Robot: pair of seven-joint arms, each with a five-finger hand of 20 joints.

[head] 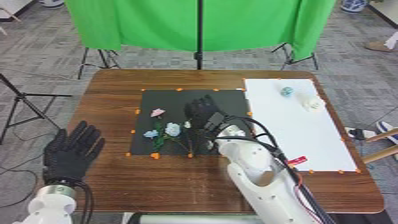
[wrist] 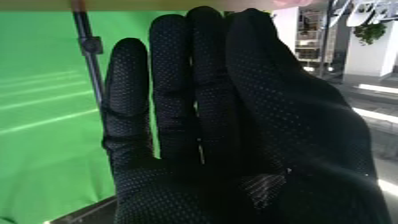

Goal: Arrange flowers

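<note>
Right hand (head: 204, 110), nearest in the wrist view, is extending straight fingers over the dark mat (head: 164, 97). Pink flower (head: 157, 112) and blue flowers (head: 172, 129) are lying on the mat, left of that hand. White flower (head: 313, 103) is lying on the white sheet (head: 293, 135). Left hand (head: 71, 154) is spreading released fingers over the table's (head: 133, 185) left edge.
</note>
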